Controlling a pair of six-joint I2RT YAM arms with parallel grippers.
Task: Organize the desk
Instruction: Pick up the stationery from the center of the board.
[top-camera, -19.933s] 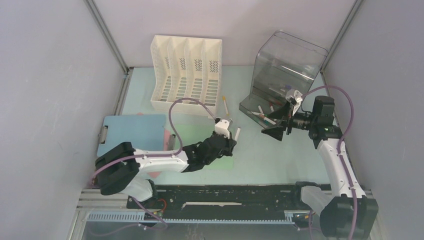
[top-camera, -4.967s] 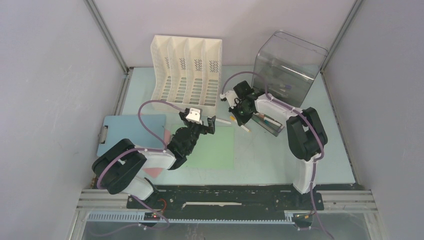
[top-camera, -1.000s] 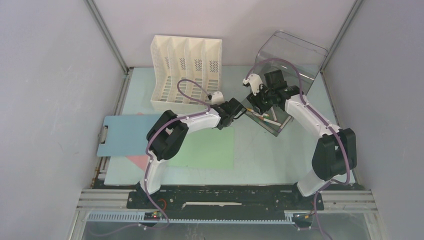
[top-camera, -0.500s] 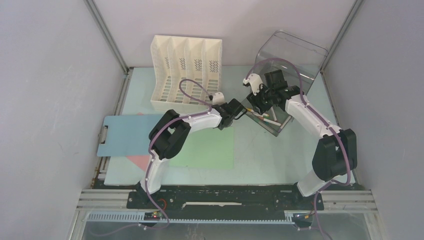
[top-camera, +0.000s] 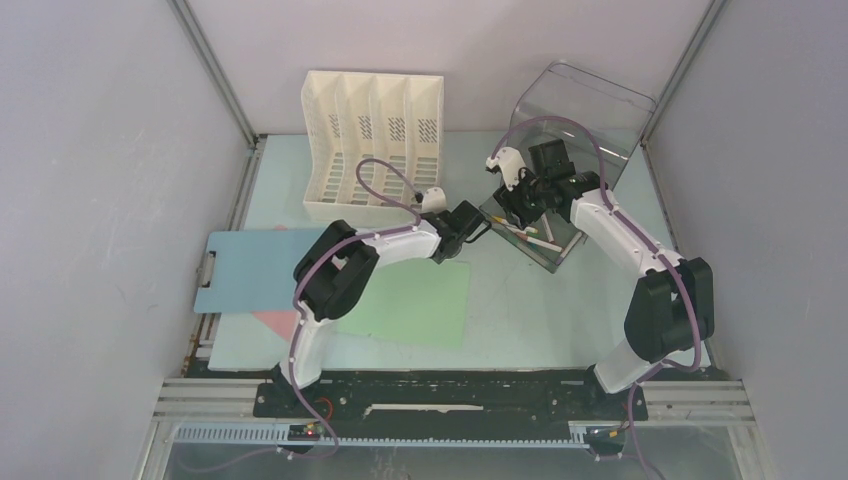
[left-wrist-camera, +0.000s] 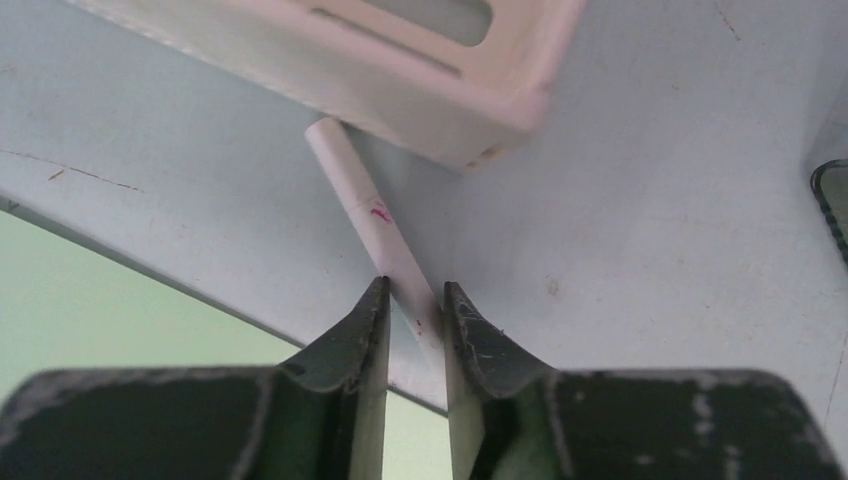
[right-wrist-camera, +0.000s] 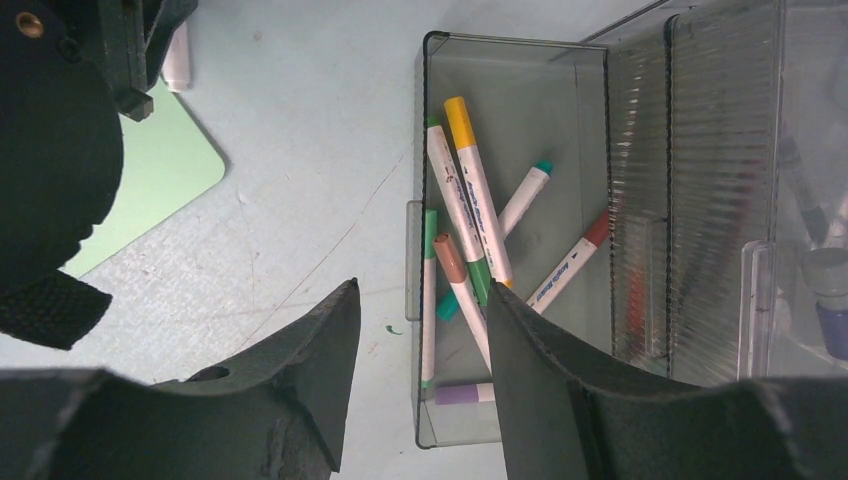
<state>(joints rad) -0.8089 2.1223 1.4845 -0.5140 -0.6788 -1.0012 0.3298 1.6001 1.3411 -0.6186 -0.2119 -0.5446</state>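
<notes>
The desk (top-camera: 540, 310) spans the whole cell floor. It is a stiff, fixed slab, not for lifting; only its clutter gets handled. At its 11 o'clock stands the white file rack (top-camera: 372, 140), and at 1 o'clock the clear bin (top-camera: 575, 120). The right gripper (right-wrist-camera: 420, 330) hangs open and empty over the bin's tray of markers (right-wrist-camera: 470, 200). The left gripper (left-wrist-camera: 412, 300) pinches the near end of a white marker (left-wrist-camera: 365, 205) just beside the rack's 5 o'clock corner. The marker is likely light, rigid and slick, so a mid-barrel hold would be surer.

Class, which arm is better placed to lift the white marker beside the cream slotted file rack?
Left. The left gripper pinches the white marker; the right gripper hangs open above the clear plastic pen tray.
</notes>
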